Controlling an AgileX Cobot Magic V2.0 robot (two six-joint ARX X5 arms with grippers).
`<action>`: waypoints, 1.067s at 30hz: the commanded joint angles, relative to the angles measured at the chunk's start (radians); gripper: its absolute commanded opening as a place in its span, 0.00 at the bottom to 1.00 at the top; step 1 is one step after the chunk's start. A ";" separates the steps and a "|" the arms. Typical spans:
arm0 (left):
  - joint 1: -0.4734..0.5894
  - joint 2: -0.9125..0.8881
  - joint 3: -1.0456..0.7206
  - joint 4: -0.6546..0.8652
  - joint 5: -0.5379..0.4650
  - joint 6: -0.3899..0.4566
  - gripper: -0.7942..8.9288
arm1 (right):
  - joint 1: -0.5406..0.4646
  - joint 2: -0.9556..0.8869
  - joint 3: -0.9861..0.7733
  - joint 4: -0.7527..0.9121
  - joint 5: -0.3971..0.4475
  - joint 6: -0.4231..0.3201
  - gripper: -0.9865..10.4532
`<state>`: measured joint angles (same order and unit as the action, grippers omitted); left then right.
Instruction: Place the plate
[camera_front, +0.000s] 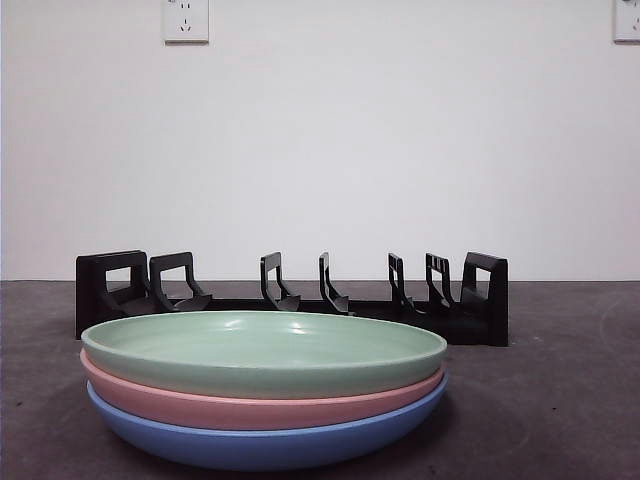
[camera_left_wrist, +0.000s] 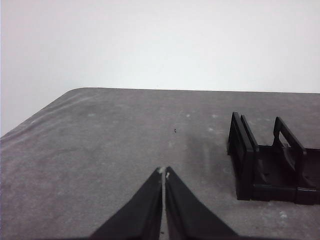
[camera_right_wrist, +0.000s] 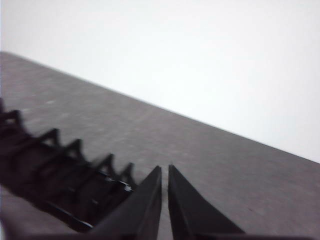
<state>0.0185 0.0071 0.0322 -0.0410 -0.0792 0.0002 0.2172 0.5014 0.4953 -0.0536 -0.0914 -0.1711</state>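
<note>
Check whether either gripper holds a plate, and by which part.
Nothing is held: the left gripper and right gripper are shut and empty.

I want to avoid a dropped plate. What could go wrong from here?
1. The green plate sits nested on the pink plate and blue plate; lifting it might drag the pink one along.
2. The black rack has narrow slots, so a tilted plate may miss one.
3. Both grippers, left and right, have closed fingers and must open first.

Plain white wall (camera_front: 320, 150), two sockets (camera_front: 185, 20) high up; dark grey, possibly scuffed, tabletop (camera_front: 560, 400).
</note>
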 joint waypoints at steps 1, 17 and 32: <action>0.001 -0.002 -0.018 0.011 0.000 0.000 0.09 | -0.033 -0.163 -0.222 0.076 0.052 -0.012 0.10; 0.001 -0.003 -0.018 0.012 0.000 0.000 0.09 | -0.145 -0.498 -0.484 -0.046 0.144 0.076 0.10; 0.001 -0.003 -0.018 0.011 0.000 0.000 0.09 | -0.145 -0.498 -0.483 -0.044 0.145 0.080 0.10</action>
<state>0.0185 0.0063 0.0322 -0.0410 -0.0792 0.0006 0.0715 0.0032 0.0158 -0.1116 0.0536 -0.1036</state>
